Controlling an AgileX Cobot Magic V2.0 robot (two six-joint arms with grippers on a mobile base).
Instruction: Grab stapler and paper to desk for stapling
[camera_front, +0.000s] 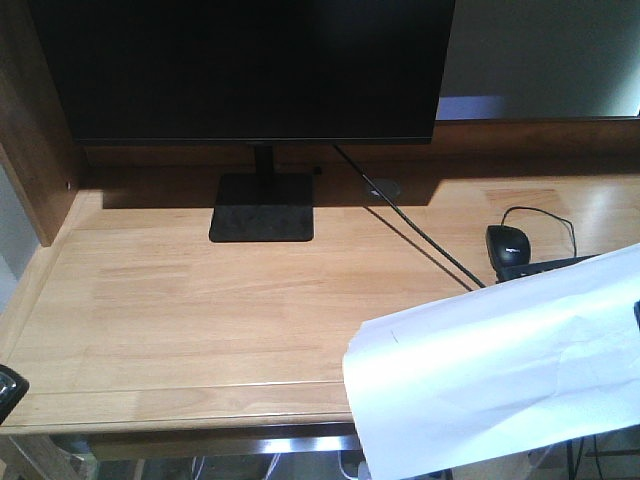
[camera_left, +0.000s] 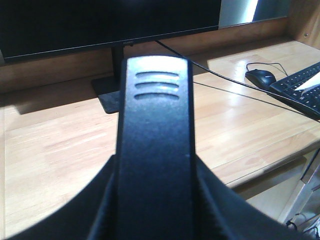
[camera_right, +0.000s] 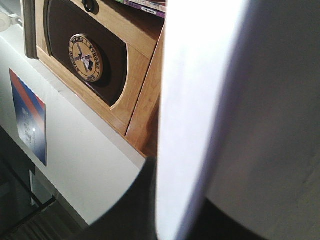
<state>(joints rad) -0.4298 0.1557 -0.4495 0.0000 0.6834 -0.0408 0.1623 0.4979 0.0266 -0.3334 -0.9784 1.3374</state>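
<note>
We see the desk (camera_front: 180, 300) spread wide in pale wood, with a dark monitor (camera_front: 250, 70) standing on its square foot at the back. The paper (camera_front: 500, 370) hangs in the air over the desk's front right corner, tilted, its lower edge past the metal front rim and its upper edge covering part of the keyboard (camera_left: 305, 87). In the right wrist view the sheet runs edge-on straight through the right gripper (camera_right: 180, 220), whose dark jaws are pinched on it from both sides. In the left wrist view the stapler (camera_left: 155, 140) fills the middle, its ridged end pointing away towards the monitor, above the desk; the left gripper (camera_left: 156, 205) has its jaws pressed against both flanks, clamping it. The mouse (camera_front: 507, 245) lies beside the keyboard.
</note>
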